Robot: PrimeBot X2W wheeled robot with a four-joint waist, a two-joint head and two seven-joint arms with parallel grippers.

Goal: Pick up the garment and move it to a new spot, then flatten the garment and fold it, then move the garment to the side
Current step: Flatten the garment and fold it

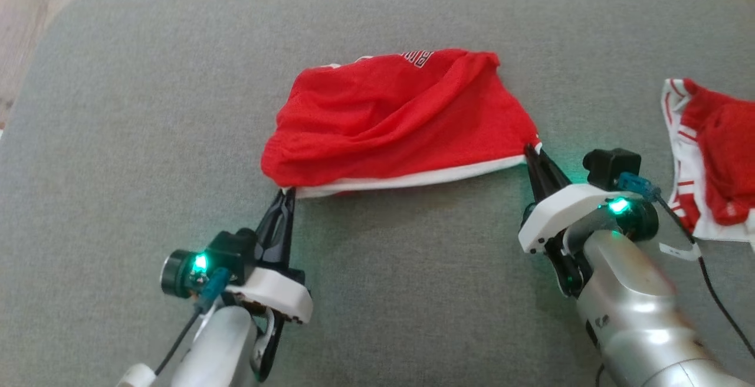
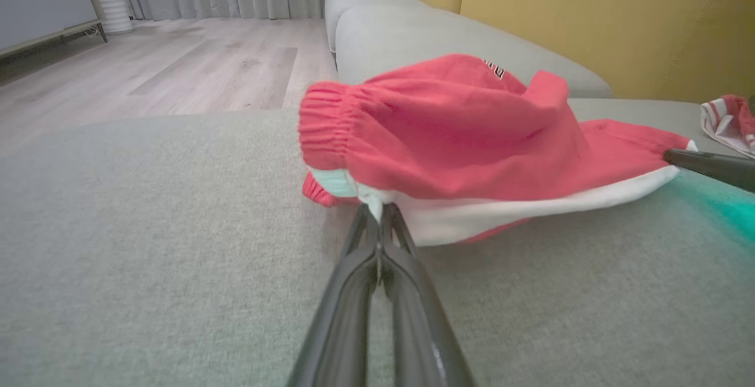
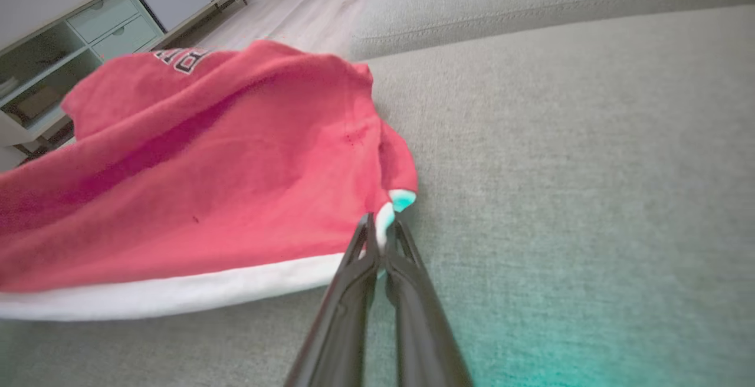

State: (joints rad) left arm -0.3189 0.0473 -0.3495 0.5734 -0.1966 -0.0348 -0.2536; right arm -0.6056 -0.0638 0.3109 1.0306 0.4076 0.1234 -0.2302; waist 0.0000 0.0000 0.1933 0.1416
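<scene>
Red garment (image 1: 395,121) with a white hem: lies bunched at the centre of the head view on the grey sofa (image 1: 118,139), with white lettering near its upper edge. Runs its hem from the lower left to right of centre, one tool at each end.

As for the left tool (image 1: 287,193): sits at the lower left of the head view, fingers pointing up-frame and pressed together on the hem's left corner. In the left wrist view, meets the white band at mid-frame, with a gathered red band just above and left of the tips.

As for the right tool (image 1: 532,152): sits right of centre in the head view, likewise pressed together, on the hem's right corner. In the right wrist view, clamps a small white tip of cloth at mid-frame, with red cloth spreading left of it.

Second garment (image 1: 708,169), red with white stripes: sits at the right edge of the head view, well apart from the first.

Pale wood floor (image 2: 177,68): fills the upper left of the left wrist view. Cabinet (image 3: 88,27): stands at the upper left of the right wrist view.
</scene>
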